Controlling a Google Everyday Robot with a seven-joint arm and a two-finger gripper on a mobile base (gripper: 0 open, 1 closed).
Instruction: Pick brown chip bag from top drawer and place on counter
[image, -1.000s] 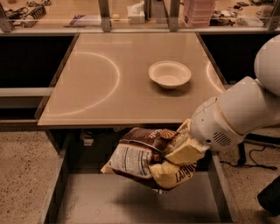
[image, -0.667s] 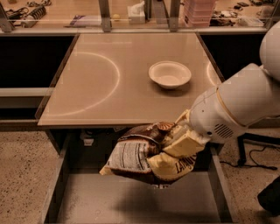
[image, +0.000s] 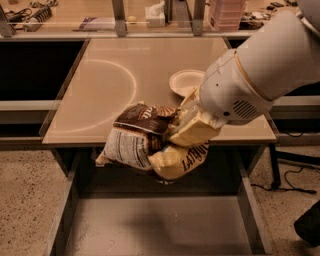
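My gripper is shut on the brown chip bag, a crumpled foil bag with a dark brown top, a white nutrition panel and a pale yellow bottom. The bag hangs in the air over the front edge of the counter, above the open top drawer. The pale fingers press into the bag's right side. The white arm reaches in from the upper right and hides part of the counter's right side.
A white bowl stands on the counter's right half, partly behind the arm. A cluttered wooden bench runs along the back. The drawer's grey side walls flank its floor. Cables lie on the speckled floor at right.
The gripper has lifted the chip bag up out of the drawer to the height of the counter's front edge. The arm has risen and now covers more of the counter's right side.
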